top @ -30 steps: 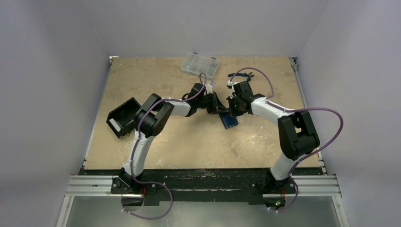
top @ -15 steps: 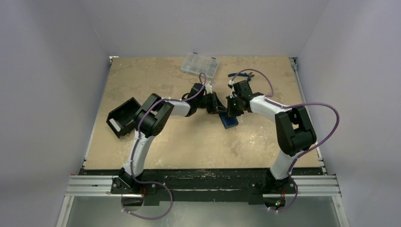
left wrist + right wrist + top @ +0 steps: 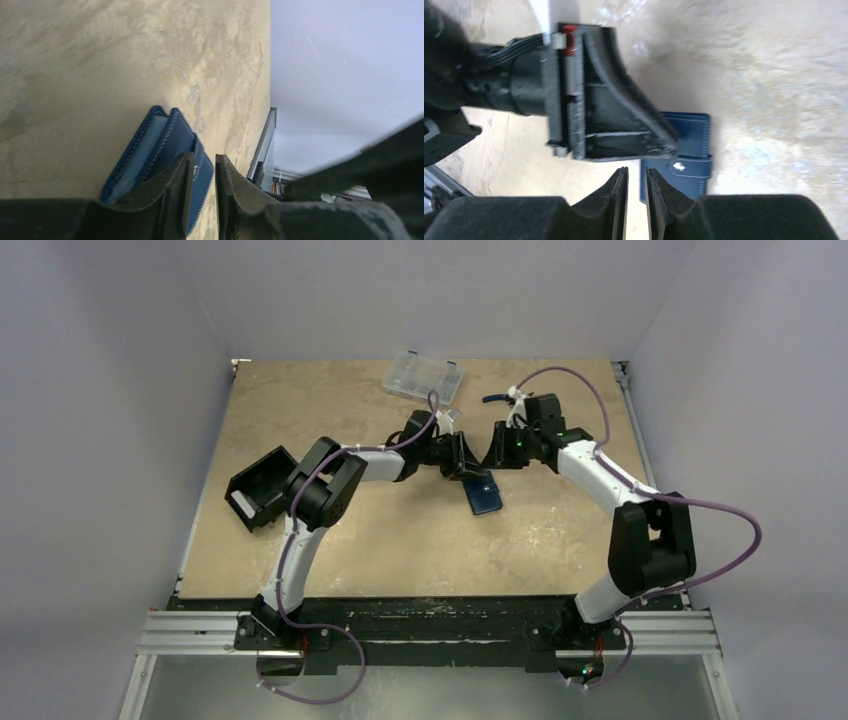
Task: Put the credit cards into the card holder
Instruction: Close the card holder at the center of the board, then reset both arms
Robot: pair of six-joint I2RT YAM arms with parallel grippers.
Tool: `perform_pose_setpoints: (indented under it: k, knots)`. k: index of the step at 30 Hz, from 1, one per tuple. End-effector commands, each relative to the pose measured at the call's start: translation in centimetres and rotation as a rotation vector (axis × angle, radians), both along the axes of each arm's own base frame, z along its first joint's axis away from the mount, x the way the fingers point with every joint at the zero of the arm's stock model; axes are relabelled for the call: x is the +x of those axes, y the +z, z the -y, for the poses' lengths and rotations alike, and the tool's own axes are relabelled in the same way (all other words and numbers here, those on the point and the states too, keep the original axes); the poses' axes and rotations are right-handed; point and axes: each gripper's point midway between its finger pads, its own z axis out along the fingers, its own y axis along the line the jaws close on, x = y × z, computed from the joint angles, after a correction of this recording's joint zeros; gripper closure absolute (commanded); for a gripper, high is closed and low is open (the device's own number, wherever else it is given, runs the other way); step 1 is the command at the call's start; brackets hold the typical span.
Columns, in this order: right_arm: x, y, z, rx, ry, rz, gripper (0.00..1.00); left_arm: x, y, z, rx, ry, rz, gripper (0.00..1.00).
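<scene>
Now the folded navy wallet [image 3: 484,495] lies on the desk [image 3: 330,540], the left claw [image 3: 204,158] and right claw [image 3: 636,172] poised at its far end, each slightly apart, holding nothing.

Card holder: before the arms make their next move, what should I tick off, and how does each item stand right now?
1. The card holder lies flat on the table: ok.
2. Its snap tab is fastened: cannot tell; it lies across the front with the stud showing.
3. The left jaws are empty: ok, a narrow gap with nothing in it.
4. The right jaws are empty: ok, the same narrow gap.
5. The credit cards are in the holder: cannot tell; its inside is hidden.
6. The left jaws are clear of the holder: cannot tell; they sit right beside its edge.
</scene>
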Motion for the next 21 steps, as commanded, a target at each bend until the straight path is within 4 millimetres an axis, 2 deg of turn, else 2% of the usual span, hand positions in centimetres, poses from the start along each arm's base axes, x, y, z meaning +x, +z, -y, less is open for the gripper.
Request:
perform_pose_setpoints:
  k: [1, 7, 9, 10, 12, 16, 18, 21]
  knots:
    - [-0.3, 0.5, 1.8, 0.061, -0.023, 0.008, 0.69, 0.8, 7.3, 0.3, -0.104, -0.052, 0.1, 0.69]
    - [-1.5, 4.4, 3.5, 0.014, -0.062, 0.106, 0.43, 0.7, 14.4, -2.8, -0.142, -0.064, 0.255, 0.46]
    - [-2.0, 6.6, 3.9, 0.007, -0.057, 0.145, 0.38, 0.0, 17.2, -3.9, -0.136, -0.08, 0.33, 0.41]
    - [-2.3, 8.1, 4.0, 0.012, -0.064, 0.179, 0.34, -0.6, 19.6, -4.7, -0.135, -0.081, 0.392, 0.36]
    - [-3.2, 12.6, 4.6, 0.031, -0.086, 0.293, 0.24, -1.2, 22.6, -6.1, -0.082, -0.07, 0.51, 0.31]
    - [-5.7, 21.5, 6.6, 0.044, -0.173, 0.514, 0.04, -1.8, 28.9, -10.6, 0.108, 0.063, 0.749, 0.27]
    - [-7.3, 25.6, 7.8, 0.044, -0.211, 0.62, 0.01, -2.3, 33.1, -13.5, 0.169, 0.179, 0.881, 0.23]
    - [-9.5, 30.1, 9.7, 0.036, -0.285, 0.737, 0.01, -3.2, 38.9, -17.9, 0.24, 0.364, 1.034, 0.19]
